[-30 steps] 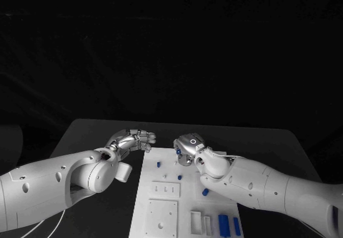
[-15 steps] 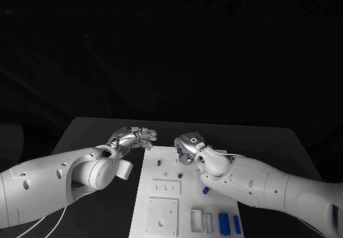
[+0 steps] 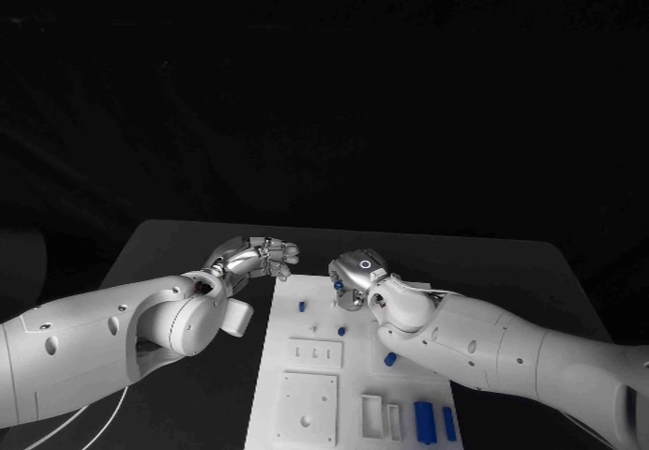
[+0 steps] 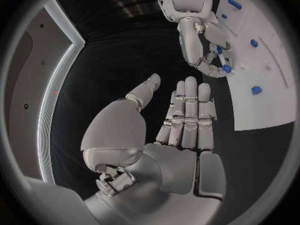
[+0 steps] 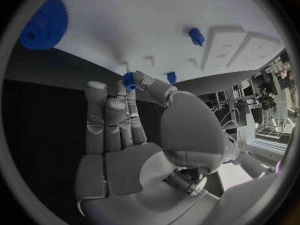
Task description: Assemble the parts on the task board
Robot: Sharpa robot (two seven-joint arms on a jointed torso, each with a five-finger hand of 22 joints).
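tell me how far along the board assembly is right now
Early to midway, by the look of it. Done: a few small blue parts already stand on the task board. In hand: the right robot hand pinches a small blue piece near the board's far end. The left robot hand holds nothing, fingers apart. Left: the blue gear and the blue bars at the near edge look unplaced.

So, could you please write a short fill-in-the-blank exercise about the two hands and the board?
1. The right hand pinches a small ___ part.
2. The left hand, with its fingers partly curled, holds ___.
3. The task board on the black table is ___ in colour.
Missing words: blue; nothing; white.
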